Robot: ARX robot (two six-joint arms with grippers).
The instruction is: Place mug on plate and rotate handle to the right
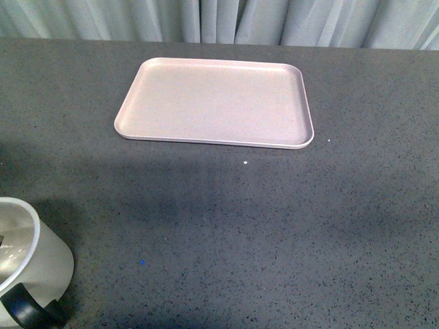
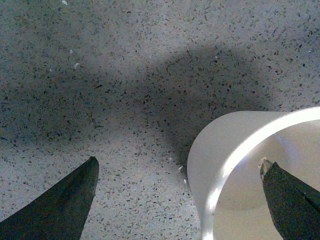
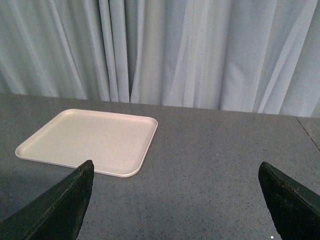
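The white mug (image 1: 42,255) stands upright at the near left corner of the front view, its black handle (image 1: 27,312) pointing toward the near edge. The pale pink plate (image 1: 212,103) lies bare at the far middle of the table. Neither arm shows in the front view. In the left wrist view, my left gripper (image 2: 179,162) is open astride the mug (image 2: 225,150) wall, with one finger (image 2: 292,200) over its opening and the other outside it, touching nothing. My right gripper (image 3: 175,165) is open above bare tabletop, with the plate (image 3: 90,137) ahead of it and nothing between its fingers.
The dark grey speckled table (image 1: 274,226) runs back to a pale curtain (image 3: 200,50) along its far edge. A few small white specks (image 1: 245,162) lie near the plate's front rim.
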